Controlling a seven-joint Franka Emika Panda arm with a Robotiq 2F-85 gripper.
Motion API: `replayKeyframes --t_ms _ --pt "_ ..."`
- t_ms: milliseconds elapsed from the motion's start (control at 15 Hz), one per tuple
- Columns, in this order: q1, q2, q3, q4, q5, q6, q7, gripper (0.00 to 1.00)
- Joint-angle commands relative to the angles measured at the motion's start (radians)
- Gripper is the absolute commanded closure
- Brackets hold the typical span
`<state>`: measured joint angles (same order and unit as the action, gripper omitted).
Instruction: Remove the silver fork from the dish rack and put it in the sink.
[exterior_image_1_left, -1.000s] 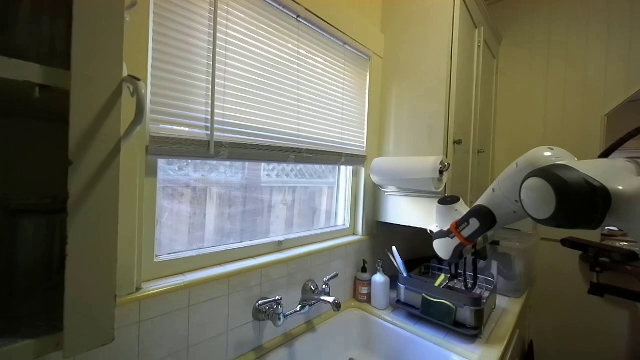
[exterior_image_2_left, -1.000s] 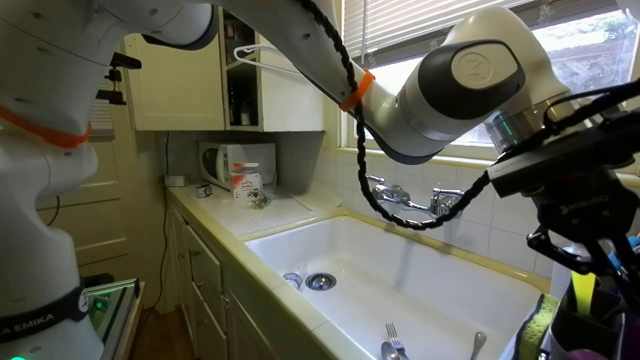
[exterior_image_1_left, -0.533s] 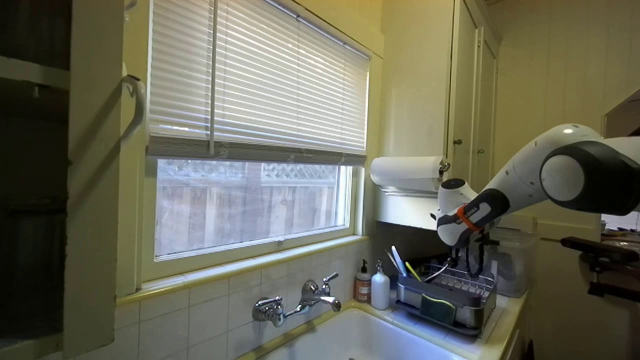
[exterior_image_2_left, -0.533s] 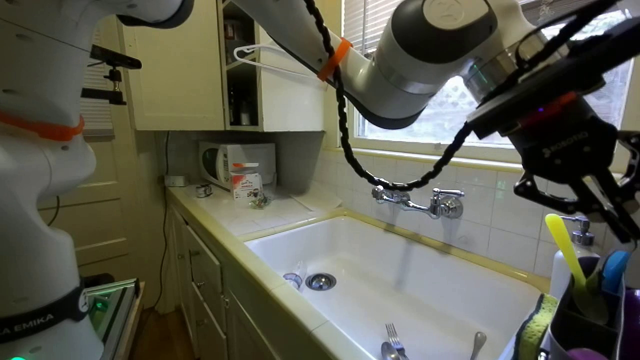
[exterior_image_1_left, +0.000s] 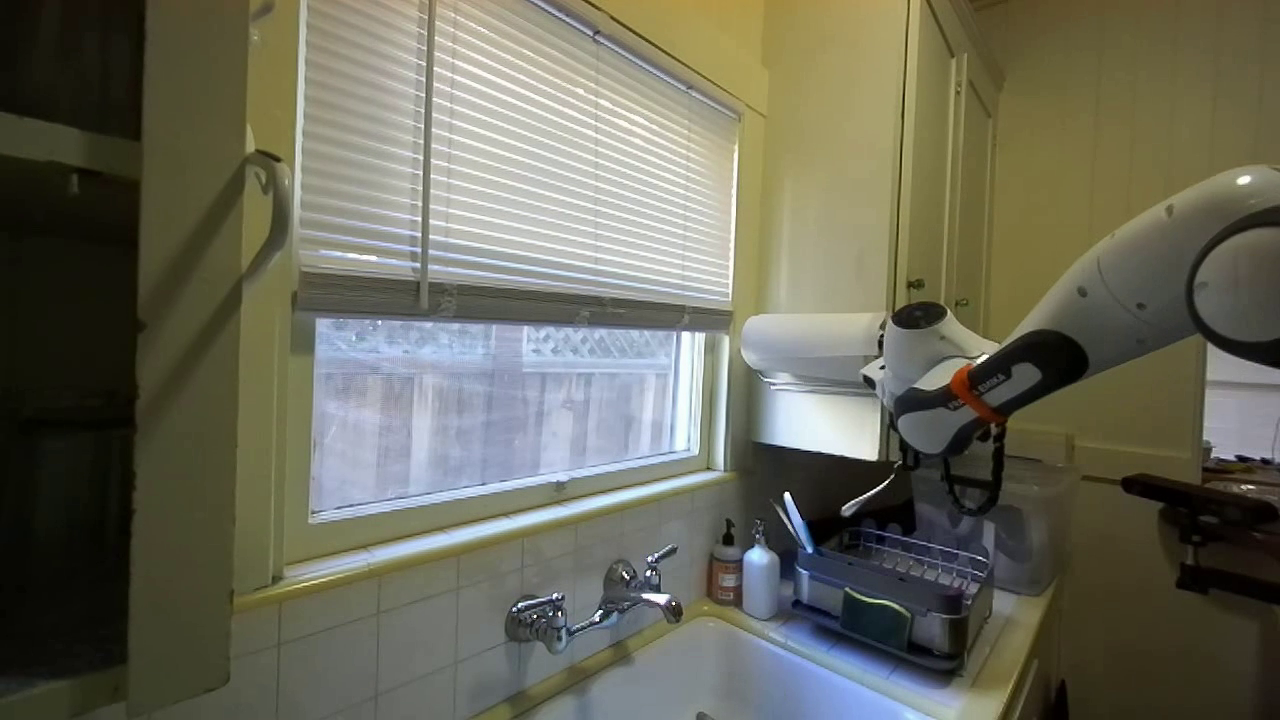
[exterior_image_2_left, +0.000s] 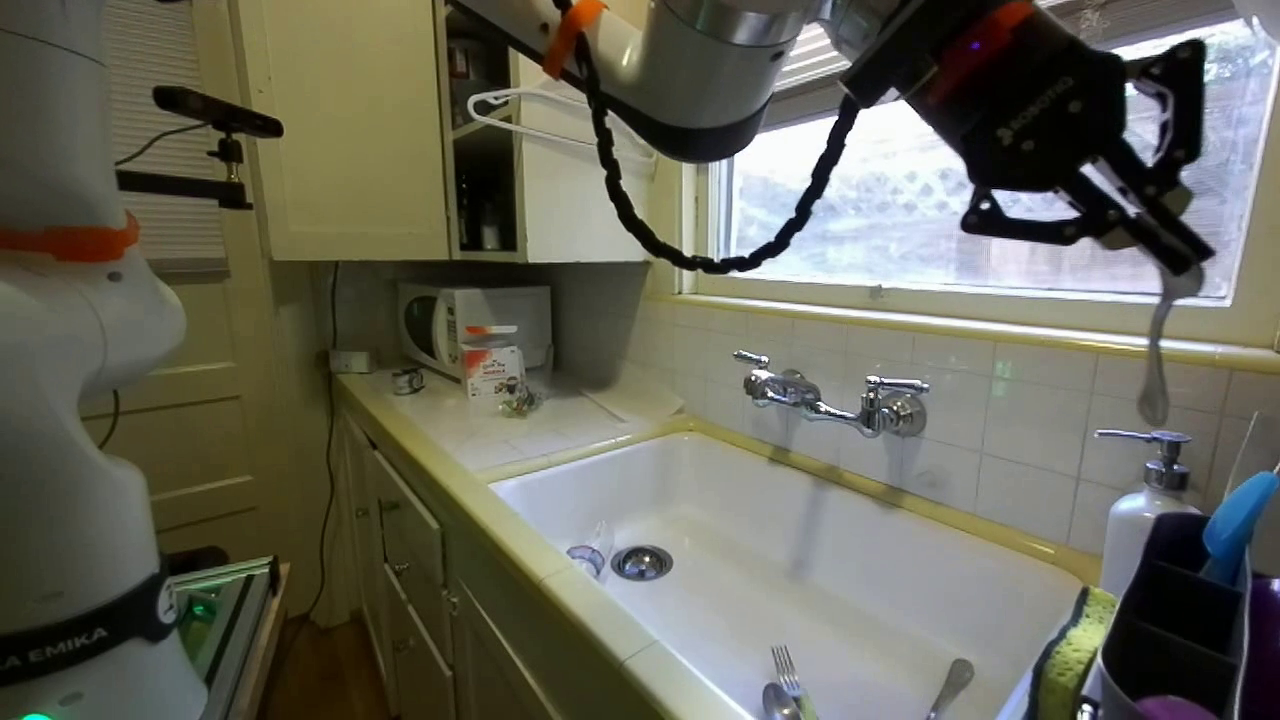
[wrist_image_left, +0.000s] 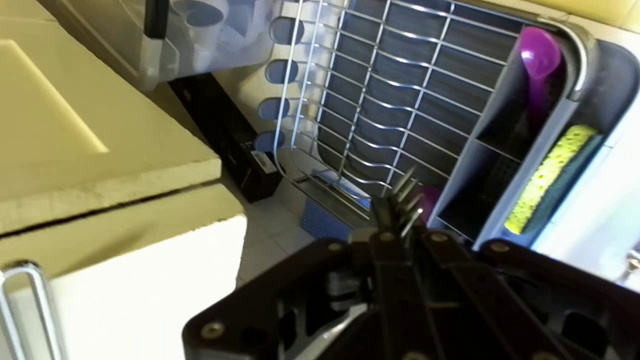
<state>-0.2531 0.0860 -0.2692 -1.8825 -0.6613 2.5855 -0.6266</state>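
My gripper (exterior_image_2_left: 1185, 255) is shut on a silver fork (exterior_image_2_left: 1155, 385). Its handle hangs down below the fingers. In the wrist view the fork's tines (wrist_image_left: 407, 195) stick out past the fingertips (wrist_image_left: 395, 217). The fork handle also shows in an exterior view (exterior_image_1_left: 868, 497), held in the air above the dish rack (exterior_image_1_left: 880, 592). The rack's wire grid (wrist_image_left: 390, 90) fills much of the wrist view. The cream-white sink (exterior_image_2_left: 800, 540) lies beside the rack; part of it also shows in an exterior view (exterior_image_1_left: 725, 665). Another fork (exterior_image_2_left: 787, 672) and spoons (exterior_image_2_left: 778, 702) lie in the sink.
The rack's cutlery holder (exterior_image_2_left: 1165, 640) carries a blue utensil (exterior_image_2_left: 1235, 520); a sponge (exterior_image_2_left: 1070, 650) hangs on its side. Soap bottles (exterior_image_1_left: 760, 575) stand between rack and faucet (exterior_image_2_left: 880, 408). A cabinet (wrist_image_left: 150, 210) and paper towel roll (exterior_image_1_left: 815, 345) are near the arm.
My gripper rises out of the rack with the silver fork, up and away. The yellow-green utensil has left the cutlery holder; a yellow-green bit now shows beside the fork in the sink.
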Motion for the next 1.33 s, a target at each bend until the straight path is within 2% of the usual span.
replayKeyframes --t_ms 0,200,400,667,733,867,933,1267 --pt "0.007 -0.091 0.046 -0.134 0.155 -0.037 -0.209 0.99" --pt "0.021 -0.063 0.067 -0.163 0.327 -0.067 -0.371 0.99" --pt "0.039 0.011 0.099 -0.174 0.452 -0.111 -0.460 0.99" --pt "0.086 0.201 0.163 -0.108 0.445 -0.226 -0.409 0.99" --pt "0.097 0.249 0.176 -0.093 0.428 -0.221 -0.391 0.99" --pt "0.101 0.359 0.220 -0.039 0.469 -0.256 -0.417 0.99" --pt "0.102 0.427 0.246 0.008 0.490 -0.294 -0.426 0.99" --pt "0.115 0.690 0.264 0.254 0.465 -0.499 -0.375 0.99"
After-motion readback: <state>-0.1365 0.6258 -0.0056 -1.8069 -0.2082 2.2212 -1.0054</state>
